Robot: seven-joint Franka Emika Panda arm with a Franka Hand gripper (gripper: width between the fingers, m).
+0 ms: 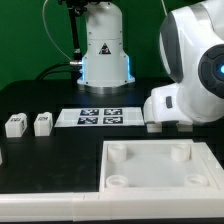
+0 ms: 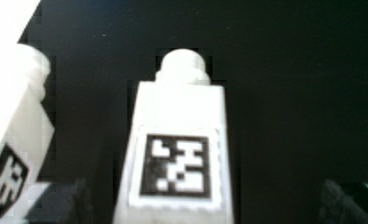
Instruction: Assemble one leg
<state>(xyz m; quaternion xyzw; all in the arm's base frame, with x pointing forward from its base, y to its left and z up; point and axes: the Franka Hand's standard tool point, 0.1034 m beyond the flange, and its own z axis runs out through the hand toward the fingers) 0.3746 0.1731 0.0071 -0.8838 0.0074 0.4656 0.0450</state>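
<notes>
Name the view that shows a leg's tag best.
The wrist view: one leg fills the middle, its tag facing the camera, slightly blurred. The exterior view shows two legs small at its left, tags too tiny to read; whether either is the same leg is unclear.

Smooth white plastic leg, matt black table, glossy white arm casing

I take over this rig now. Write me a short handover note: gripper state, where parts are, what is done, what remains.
Gripper: looks open, holding nothing, over a small white plastic leg with a black-and-white tag; a second leg beside it.
Two more legs lie at the exterior view's left.
Large white square tray-like part: round sockets empty.
Done: nothing seated. Left: grasp a leg, seat it in a socket.
</notes>
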